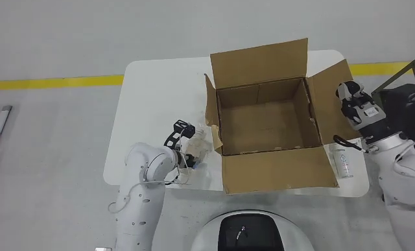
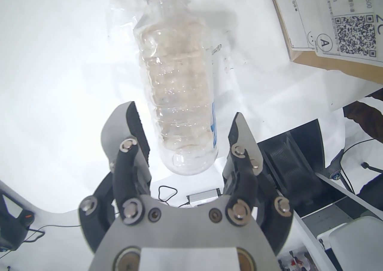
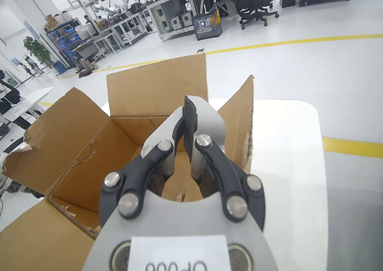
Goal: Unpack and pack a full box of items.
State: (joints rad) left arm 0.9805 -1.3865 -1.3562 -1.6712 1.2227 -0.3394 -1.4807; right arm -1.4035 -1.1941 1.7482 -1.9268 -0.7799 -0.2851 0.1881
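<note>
On tabletop (image 1: 155, 89) near its front edge, left of cardboard box (image 1: 259, 66), clear plastic bottle (image 2: 176, 74) lies with its base between the spread fingers of left hand (image 2: 185, 113), long axis running straight away, cap farthest.

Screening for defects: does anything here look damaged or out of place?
The cardboard box has ragged, torn flap edges. A clear bottle lies on its side on the table by the open left gripper.

On table (image 1: 162, 89), box (image 1: 269, 124) sits centre-right, flaps spread out; bottle (image 2: 176, 80) lies on table just left of box, base end btwn jaws of left gripper (image 2: 184, 122); 2nd bottle (image 1: 342, 161) lies by box's front-right corner; right gripper (image 3: 188, 110) above box's right flap.
</note>
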